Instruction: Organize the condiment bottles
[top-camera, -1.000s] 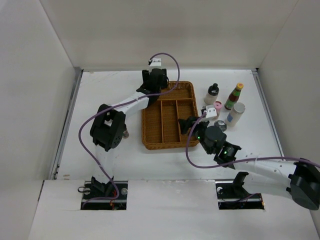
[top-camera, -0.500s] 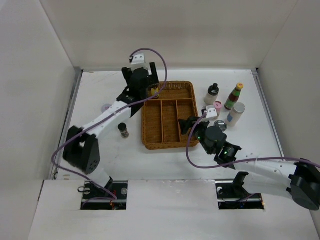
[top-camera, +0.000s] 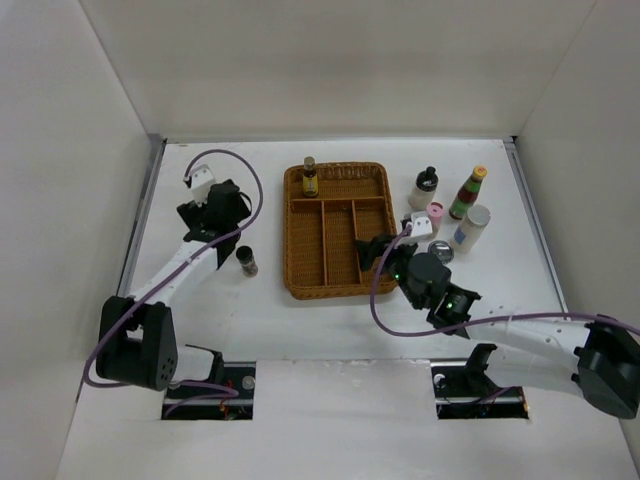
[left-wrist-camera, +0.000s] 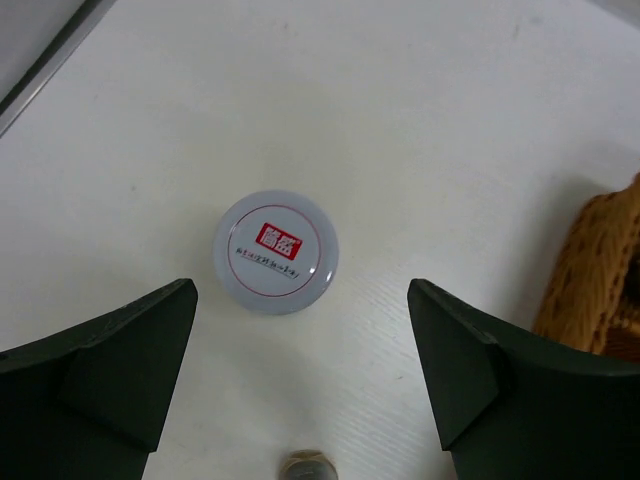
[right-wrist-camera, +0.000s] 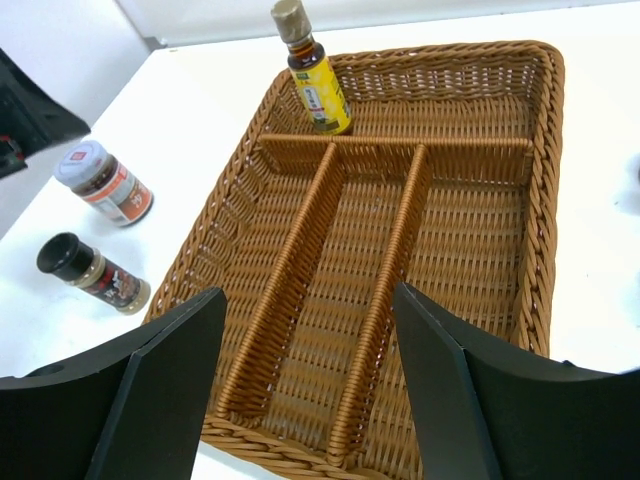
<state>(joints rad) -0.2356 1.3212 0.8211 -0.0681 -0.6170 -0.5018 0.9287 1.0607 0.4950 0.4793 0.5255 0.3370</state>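
Note:
A yellow-labelled bottle (top-camera: 310, 178) (right-wrist-camera: 312, 75) stands in the far-left corner of the wicker tray (top-camera: 340, 290) (right-wrist-camera: 540, 200). My left gripper (top-camera: 212, 215) (left-wrist-camera: 300, 370) hangs open above a white-lidded jar (left-wrist-camera: 276, 252) (right-wrist-camera: 103, 185) on the table left of the tray, touching nothing. A black-capped shaker (top-camera: 246, 261) (right-wrist-camera: 92, 272) stands close by. My right gripper (top-camera: 368, 252) (right-wrist-camera: 310, 390) is open and empty over the tray's near right part. Right of the tray stand a black-capped bottle (top-camera: 424, 188), a red-label sauce bottle (top-camera: 467, 193), a pink-lidded jar (top-camera: 435, 215), a white bottle (top-camera: 470, 228) and a silver lid (top-camera: 440, 252).
The tray has a wide far compartment and three long ones running toward me. White walls close off the table at the left, back and right. A small round top (left-wrist-camera: 312, 467) shows at the bottom edge of the left wrist view.
The left arm swung from the tray's far-left corner out to the left, leaving the yellow-labelled bottle standing there, and its jaws opened. The right jaws widened a little.

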